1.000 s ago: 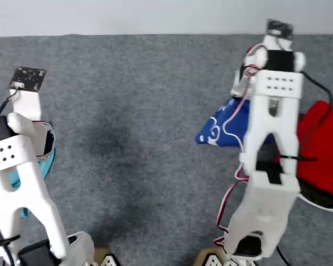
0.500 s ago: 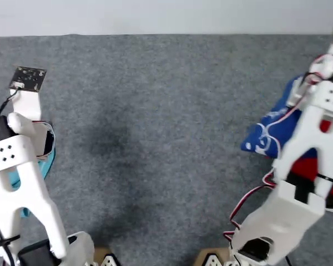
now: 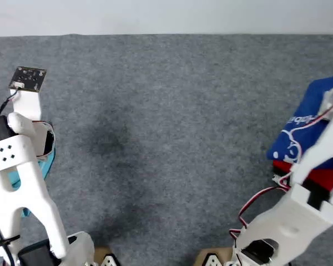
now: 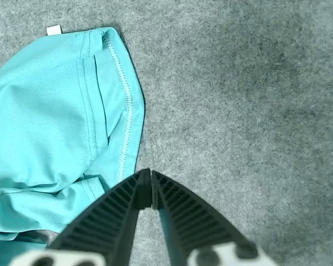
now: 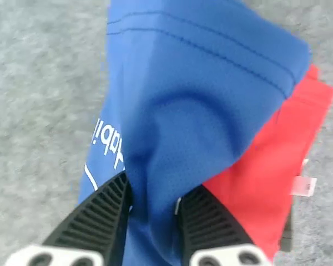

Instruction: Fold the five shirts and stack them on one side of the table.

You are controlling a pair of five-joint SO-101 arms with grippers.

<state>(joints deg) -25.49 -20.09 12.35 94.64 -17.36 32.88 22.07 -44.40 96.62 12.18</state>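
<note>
My right fingers point(image 5: 184, 200) clamp the blue shirt point(image 5: 200, 100) over the red shirt point(image 5: 266, 166); I should lower it squarely. My left fingers point(image 4: 151, 191) are together.

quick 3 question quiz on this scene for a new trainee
1. True or false: the right end effector is shut on the blue shirt.
2. Which shirt lies under the blue shirt? A teal, B red, C yellow.
3. Fill in: the left end effector, shut, hangs beside the edge of the ____ shirt.

Key: 1 true. 2 B, the red shirt. 3 teal, the teal shirt.
</note>
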